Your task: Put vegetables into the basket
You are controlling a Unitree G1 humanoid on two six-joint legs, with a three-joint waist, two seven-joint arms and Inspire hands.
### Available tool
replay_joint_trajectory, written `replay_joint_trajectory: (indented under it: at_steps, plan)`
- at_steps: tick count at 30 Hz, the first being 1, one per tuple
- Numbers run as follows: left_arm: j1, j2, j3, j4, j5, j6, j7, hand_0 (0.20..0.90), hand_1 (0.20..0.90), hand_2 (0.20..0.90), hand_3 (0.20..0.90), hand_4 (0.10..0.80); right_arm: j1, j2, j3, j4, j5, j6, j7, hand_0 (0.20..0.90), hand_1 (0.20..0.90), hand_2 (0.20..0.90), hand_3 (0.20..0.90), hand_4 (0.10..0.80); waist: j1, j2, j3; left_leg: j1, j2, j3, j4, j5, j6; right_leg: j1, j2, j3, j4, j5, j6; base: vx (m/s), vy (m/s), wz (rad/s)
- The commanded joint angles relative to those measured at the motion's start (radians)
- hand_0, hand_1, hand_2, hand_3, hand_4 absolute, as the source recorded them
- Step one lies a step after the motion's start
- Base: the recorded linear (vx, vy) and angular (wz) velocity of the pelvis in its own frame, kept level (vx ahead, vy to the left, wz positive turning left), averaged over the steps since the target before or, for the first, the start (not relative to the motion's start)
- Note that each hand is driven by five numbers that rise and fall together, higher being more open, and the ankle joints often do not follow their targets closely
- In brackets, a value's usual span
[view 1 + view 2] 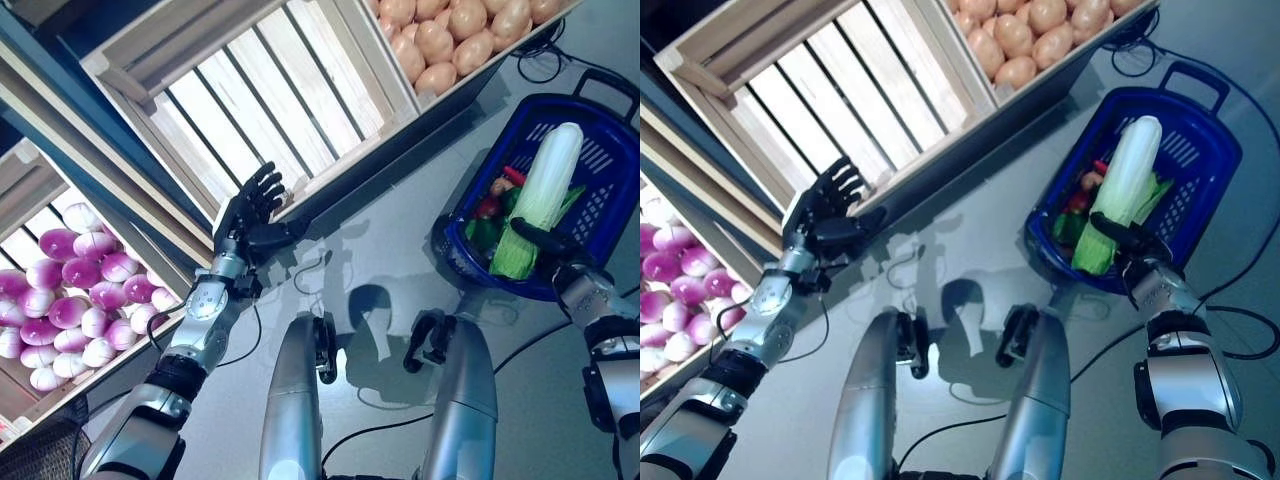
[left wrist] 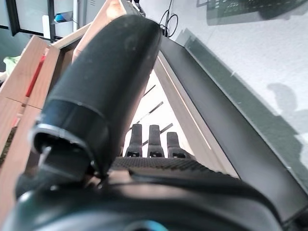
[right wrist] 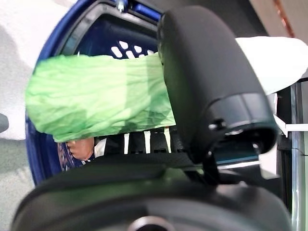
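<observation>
Holding a long napa cabbage (image 1: 540,200) over the blue basket (image 1: 615,215), the right hand (image 1: 555,250) grips it near its green leafy end, thumb and fingers curled round the stalk. The pale white end points away from the robot, toward the basket's far rim and its handle (image 1: 605,85). Inside the basket, under the cabbage, a few smaller vegetables (image 1: 495,205) already lie — something red, something green and something tan, too crowded to name for certain.

The left hand (image 1: 250,210) is well apart from the basket, at the front edge of the empty slatted crate (image 1: 250,100), fingers straight and spread, grasping nothing. A crate of potatoes (image 1: 450,35) sits beyond the basket; a crate of purple-and-white turnips (image 1: 70,300) lies on the far side of the left arm from the basket.

Judging by how it hangs, the cabbage looks clearly shorter than the basket itself. If the hand lets go while the white end rides above the far rim, the head could tip over the edge onto the floor — or land crosswise on the rim and roll off. A one-ended grip on a long, heavy head may also let it swing as the fingers loosen.
</observation>
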Motion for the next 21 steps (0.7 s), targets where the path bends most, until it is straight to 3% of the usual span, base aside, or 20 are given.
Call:
replay_joint_trajectory:
  at_steps: [1,14,21]
  plan:
    - [-0.076,0.024,0.025,-0.106,0.006,-0.110,0.011,0.900,0.900,0.900,0.900,0.800,-0.100,-0.099,0.008,0.011,0.000,-0.098,-0.055,0.900,0.900,0.900,0.900,0.800,0.000,0.030,-0.002,0.062,-0.017,0.037,0.017,-0.125,0.055,0.106,0.025,0.052,0.052,-0.134,-0.045,0.000,0.000,0.00]
    - [-0.079,0.038,0.014,-0.123,0.001,-0.133,0.002,0.900,0.900,0.900,0.900,0.800,-0.085,-0.102,0.002,-0.008,-0.024,-0.132,-0.091,0.900,0.900,0.900,0.900,0.800,-0.001,0.013,-0.018,0.065,-0.003,0.024,0.019,-0.123,0.049,0.110,0.050,0.051,0.052,-0.131,-0.042,0.000,-0.003,0.00]
    - [-0.056,0.046,0.020,-0.108,-0.032,-0.136,-0.044,0.900,0.900,0.900,0.900,0.800,-0.032,-0.086,-0.002,-0.040,-0.068,-0.156,-0.089,0.900,0.900,0.900,0.900,0.800,-0.001,-0.003,-0.048,0.159,0.010,0.043,-0.093,-0.089,0.050,0.194,0.058,0.036,-0.045,-0.094,-0.030,0.030,0.037,-0.06]
